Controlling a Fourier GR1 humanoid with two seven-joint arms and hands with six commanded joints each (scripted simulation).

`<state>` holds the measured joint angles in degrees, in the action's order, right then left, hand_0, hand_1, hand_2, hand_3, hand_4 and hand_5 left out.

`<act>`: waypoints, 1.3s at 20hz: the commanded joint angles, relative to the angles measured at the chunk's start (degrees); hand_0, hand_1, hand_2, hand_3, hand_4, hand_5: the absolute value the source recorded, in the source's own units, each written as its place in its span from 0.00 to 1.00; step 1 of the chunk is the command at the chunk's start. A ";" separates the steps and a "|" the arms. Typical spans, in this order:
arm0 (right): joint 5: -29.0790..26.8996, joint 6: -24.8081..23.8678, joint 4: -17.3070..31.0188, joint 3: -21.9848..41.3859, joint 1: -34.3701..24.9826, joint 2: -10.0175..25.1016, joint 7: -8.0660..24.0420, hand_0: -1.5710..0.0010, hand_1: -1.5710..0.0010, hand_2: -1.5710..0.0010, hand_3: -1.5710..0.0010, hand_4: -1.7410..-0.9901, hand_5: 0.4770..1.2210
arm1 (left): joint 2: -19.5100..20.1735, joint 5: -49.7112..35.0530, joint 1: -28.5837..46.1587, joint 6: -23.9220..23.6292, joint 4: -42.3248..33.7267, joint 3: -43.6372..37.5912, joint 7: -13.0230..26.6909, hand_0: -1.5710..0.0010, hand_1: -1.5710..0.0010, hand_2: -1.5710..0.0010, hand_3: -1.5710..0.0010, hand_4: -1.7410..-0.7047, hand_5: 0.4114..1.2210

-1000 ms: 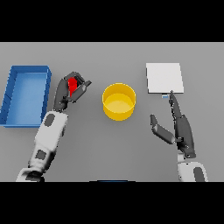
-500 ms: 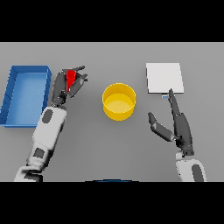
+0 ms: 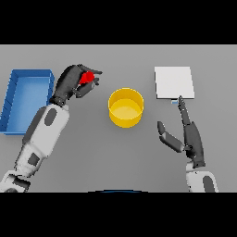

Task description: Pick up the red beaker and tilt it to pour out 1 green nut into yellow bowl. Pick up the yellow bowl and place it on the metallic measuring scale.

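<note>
My left hand (image 3: 70, 83) is curled round the red beaker (image 3: 86, 77), held above the table left of the yellow bowl (image 3: 126, 107). Most of the beaker is hidden by the fingers, and it looks tipped toward the bowl. No green nut shows. The bowl stands upright at the table's middle. The metallic measuring scale (image 3: 173, 82) lies flat at the right. My right hand (image 3: 190, 136) rests open below the scale, fingers straight and pointing at it, thumb spread to the left.
A blue bin (image 3: 13, 105) sits at the far left, close beside my left forearm. Grey table (image 3: 115, 157) stretches between the two arms in front of the bowl.
The left hand has carried the red beaker up and to the right, nearer the bowl, and turned it. The right hand, bowl and scale have stayed put.
</note>
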<state>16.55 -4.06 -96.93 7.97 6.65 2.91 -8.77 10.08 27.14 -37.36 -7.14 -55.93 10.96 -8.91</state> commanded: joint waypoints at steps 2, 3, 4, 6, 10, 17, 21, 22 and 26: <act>0.51 -0.37 -0.35 -0.01 -0.27 0.04 1.36 1.00 1.00 1.00 1.00 0.86 0.25 | 0.05 1.00 0.95 0.60 -2.31 1.70 1.94 0.01 0.01 0.01 0.01 0.01 0.90; 0.87 -0.49 -0.57 0.47 -0.50 -0.41 1.61 1.00 1.00 1.00 1.00 0.86 0.25 | 0.78 2.69 0.03 1.41 -2.83 3.24 3.51 0.01 0.01 0.01 0.01 0.00 0.90; 0.45 -0.15 -0.01 0.38 -0.27 -0.44 1.13 1.00 1.00 1.00 1.00 0.86 0.26 | 1.70 4.91 -1.11 1.97 -2.86 4.92 4.68 0.00 0.00 0.00 0.01 0.00 0.91; -0.24 0.73 -0.38 0.14 -0.69 0.27 0.60 1.00 1.00 1.00 1.00 0.90 0.28 | 3.06 10.26 -4.24 3.81 -2.54 9.46 7.57 0.00 0.00 0.00 0.00 0.00 0.92; 0.44 0.35 -1.21 0.52 0.14 0.09 0.32 1.00 1.00 1.00 1.00 0.90 0.29 | 4.94 18.04 -10.77 10.06 0.14 17.43 9.02 0.00 0.00 0.00 0.00 0.00 0.97; -1.03 1.00 -0.37 0.25 -0.32 -0.55 0.66 1.00 1.00 1.00 1.00 0.91 0.27 | 4.85 27.70 -21.01 20.93 6.92 29.34 8.61 0.00 0.00 0.00 0.00 0.10 0.99; 0.03 1.39 -0.31 1.16 0.11 -0.35 0.48 1.00 1.00 1.00 1.00 0.90 0.28 | 5.30 32.61 -25.51 23.46 9.73 35.78 6.81 0.00 0.00 0.00 0.00 0.04 1.00; -0.39 1.43 -0.10 0.88 0.00 -0.40 0.41 1.00 1.00 1.00 1.00 0.89 0.29 | 4.92 33.50 -26.34 24.40 10.09 37.20 6.99 0.00 0.00 0.00 0.00 0.03 1.00; -0.55 1.60 -0.52 0.79 -0.78 -0.27 1.62 1.00 1.00 1.00 1.00 0.91 0.30 | 4.10 36.68 -29.91 23.95 14.03 41.41 6.35 0.00 0.00 0.00 0.00 0.01 1.00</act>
<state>15.99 -2.49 -97.46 8.74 5.83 2.65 -7.14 14.19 63.73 -67.29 16.85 -41.92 52.36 -2.55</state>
